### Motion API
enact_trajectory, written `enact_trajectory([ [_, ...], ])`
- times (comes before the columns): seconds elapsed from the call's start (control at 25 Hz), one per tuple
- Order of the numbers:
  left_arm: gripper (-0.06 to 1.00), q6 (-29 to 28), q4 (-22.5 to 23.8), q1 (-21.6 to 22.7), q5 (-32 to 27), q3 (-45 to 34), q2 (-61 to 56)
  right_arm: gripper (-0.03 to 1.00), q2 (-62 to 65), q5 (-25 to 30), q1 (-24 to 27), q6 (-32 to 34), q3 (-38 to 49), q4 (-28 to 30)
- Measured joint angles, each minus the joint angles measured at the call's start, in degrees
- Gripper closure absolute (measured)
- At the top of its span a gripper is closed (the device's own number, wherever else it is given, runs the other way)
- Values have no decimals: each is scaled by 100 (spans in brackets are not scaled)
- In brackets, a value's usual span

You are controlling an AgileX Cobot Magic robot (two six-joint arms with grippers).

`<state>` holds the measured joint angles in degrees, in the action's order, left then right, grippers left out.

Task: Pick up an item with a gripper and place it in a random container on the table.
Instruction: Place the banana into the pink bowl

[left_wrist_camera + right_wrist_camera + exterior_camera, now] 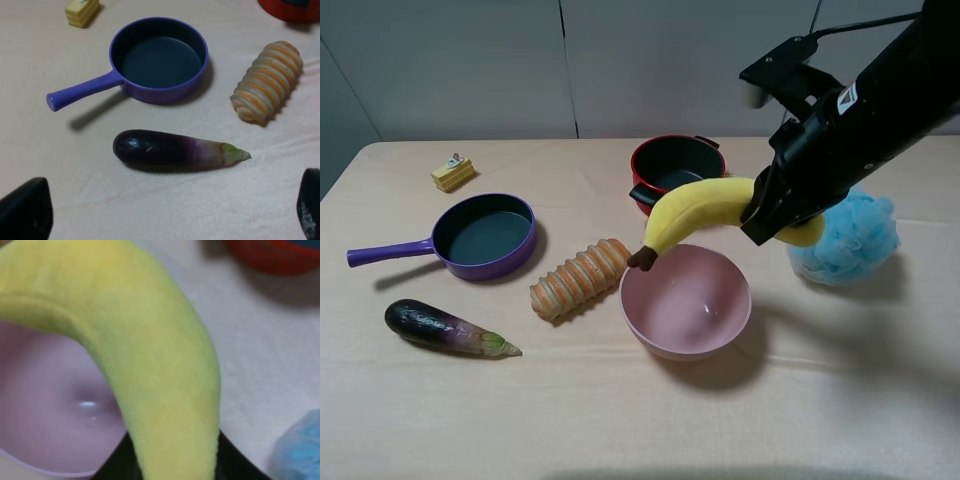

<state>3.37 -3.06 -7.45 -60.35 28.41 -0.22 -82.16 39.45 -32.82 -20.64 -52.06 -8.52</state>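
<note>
Banana (pixel 705 203) hangs right of centre, clamped near its far end in the right gripper (pixel 765 215), brown stem tip dipping over the upper-left rim of the pink bowl (pixel 665 345). Left gripper (pixel 167 207) gapes wide, holding nothing.

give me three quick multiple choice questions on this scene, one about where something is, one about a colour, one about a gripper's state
1. Where is the banana relative to the pink bowl?
A) lying inside it
B) held in the air above it
C) underneath it

2. What colour is the two-handled pot?
A) red
B) green
C) white

3. The right gripper is:
A) open and empty
B) shut on the banana
C) out of view

Answers:
1 B: the banana hangs over the bowl, whose inside is bare.
2 A: its rim and wall are red.
3 B: the jaws clamp one end of the banana.
</note>
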Motion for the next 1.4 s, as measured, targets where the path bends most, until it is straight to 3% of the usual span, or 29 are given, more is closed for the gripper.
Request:
enact_trajectory([
  [0.64,-5,0,0,0,0,0,0,83,-4,-623,-134,121,841,-371],
  [1.4,-5,0,0,0,0,0,0,83,-885,-938,-134,710,880,-421],
])
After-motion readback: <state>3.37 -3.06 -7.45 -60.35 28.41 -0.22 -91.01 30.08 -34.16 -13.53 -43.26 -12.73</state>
